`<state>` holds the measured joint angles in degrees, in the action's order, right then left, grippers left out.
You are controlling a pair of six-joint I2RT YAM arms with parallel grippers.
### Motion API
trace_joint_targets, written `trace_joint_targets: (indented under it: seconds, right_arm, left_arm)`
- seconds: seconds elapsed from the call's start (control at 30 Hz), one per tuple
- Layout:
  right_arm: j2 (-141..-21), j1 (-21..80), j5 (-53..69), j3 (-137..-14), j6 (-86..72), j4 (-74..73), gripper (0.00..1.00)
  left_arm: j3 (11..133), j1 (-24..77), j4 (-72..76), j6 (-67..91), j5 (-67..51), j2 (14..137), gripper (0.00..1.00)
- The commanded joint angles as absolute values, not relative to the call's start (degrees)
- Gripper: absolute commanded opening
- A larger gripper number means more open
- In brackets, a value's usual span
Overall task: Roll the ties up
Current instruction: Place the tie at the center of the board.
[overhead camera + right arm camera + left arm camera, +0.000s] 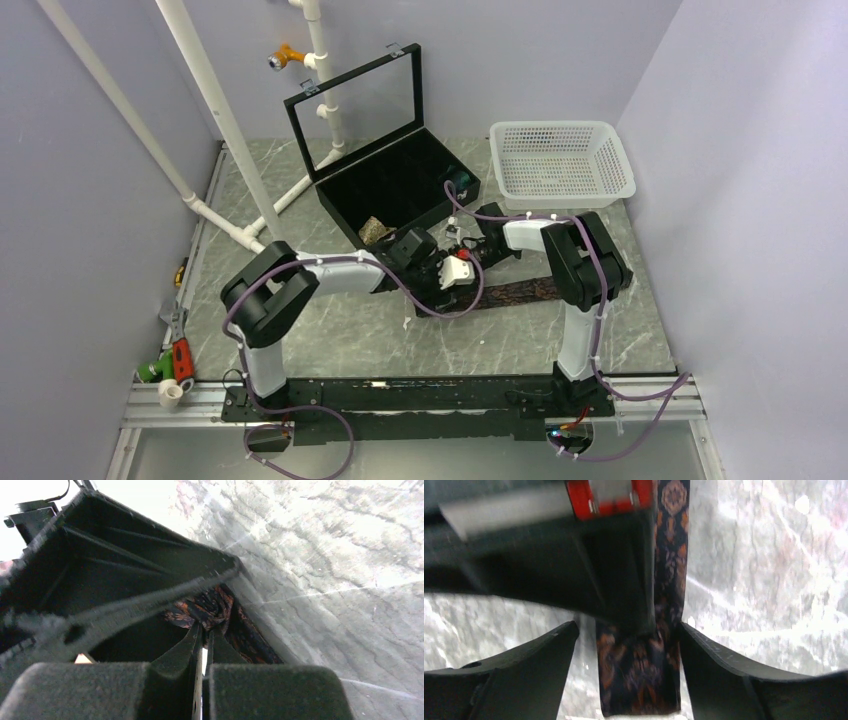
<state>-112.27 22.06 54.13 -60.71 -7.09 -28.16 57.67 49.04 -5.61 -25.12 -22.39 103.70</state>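
A dark brown-maroon patterned tie [525,291] lies stretched on the marble table, right of centre. My right gripper [458,272] is shut on its bunched left end [212,602], with the fabric pinched at the fingertips [200,630]. My left gripper [432,268] faces it from the left, open. In the left wrist view its fingers [549,655] stand on either side of the flat tie [639,680], apart from the cloth. A tan speckled tie [375,230] and a teal tie [462,184] sit rolled in the black box [330,200].
The black box stands just behind both grippers, its glass lid [355,110] raised. A white plastic basket [560,127] sits at the back right. White pipes [225,120] slant across the left side, and tools [172,360] lie at the front left edge.
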Motion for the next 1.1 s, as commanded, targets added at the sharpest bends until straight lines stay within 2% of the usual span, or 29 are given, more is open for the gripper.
trace_joint_targets:
  seconds: [0.0, 0.03, 0.07, 0.2, 0.27, 0.3, 0.43, 0.53, 0.57, 0.63, 0.67, 0.77, 0.83, 0.93, 1.07]
  right_arm:
    - [-110.1, 22.2, 55.8, -61.2, -6.5, -28.8, 0.00]
    - [-109.6, 22.3, 56.0, -60.9, -6.5, -29.0, 0.00]
    - [-109.1, 22.2, 56.3, -60.7, -6.3, -29.3, 0.00]
    - [-108.2, 21.5, 56.5, -60.4, -7.0, -29.1, 0.00]
    - [-108.6, 21.3, 56.1, -61.0, -7.3, -29.4, 0.00]
    - [-108.7, 21.3, 55.8, -61.3, -7.4, -29.5, 0.00]
    - [-110.0, 21.2, 52.9, -62.9, -6.6, -30.9, 0.00]
    - [-112.0, 20.4, 50.5, -62.9, -5.1, -32.5, 0.00]
    - [-112.7, 20.3, 49.8, -62.8, -4.5, -32.9, 0.00]
    - [-113.4, 20.2, 48.0, -62.3, -3.9, -33.4, 0.00]
    - [-113.6, 20.2, 47.3, -62.0, -3.8, -33.3, 0.00]
    - [-114.8, 20.3, 45.8, -61.6, -2.9, -33.7, 0.00]
    - [-115.6, 20.4, 44.7, -61.6, -2.2, -34.2, 0.00]
    - [-116.4, 20.4, 42.8, -61.0, -2.0, -34.0, 0.00]
    - [-117.1, 20.2, 42.0, -61.1, -1.9, -34.1, 0.00]
  left_arm:
    - [61.9, 50.4, -13.2, -23.7, -18.4, 110.8, 0.68]
    - [63.0, 50.3, -16.2, -24.8, -18.1, 111.7, 0.59]
    - [63.0, 50.3, -17.8, -25.8, -17.9, 111.7, 0.54]
    - [61.3, 50.3, -20.2, -30.6, -19.9, 108.0, 0.50]
    - [62.8, 50.3, -21.9, -31.3, -19.8, 108.4, 0.34]
    - [63.8, 50.4, -23.3, -31.4, -19.3, 109.0, 0.30]
    - [65.8, 50.4, -25.7, -32.5, -19.7, 109.6, 0.32]
    - [65.7, 50.4, -26.7, -33.9, -21.2, 108.7, 0.43]
    - [65.7, 50.4, -27.0, -34.4, -21.6, 108.6, 0.43]
    - [65.5, 50.4, -26.8, -35.4, -21.9, 108.1, 0.36]
    - [65.3, 50.2, -26.6, -35.6, -22.3, 107.9, 0.39]
    - [61.7, 48.0, -20.8, -32.4, -24.2, 104.8, 0.68]
    - [56.0, 44.7, -12.9, -28.3, -27.6, 98.7, 0.97]
    - [47.7, 40.6, 2.8, -21.9, -30.4, 90.6, 0.99]
    - [37.2, 40.4, 20.5, -17.6, -31.4, 80.4, 0.99]
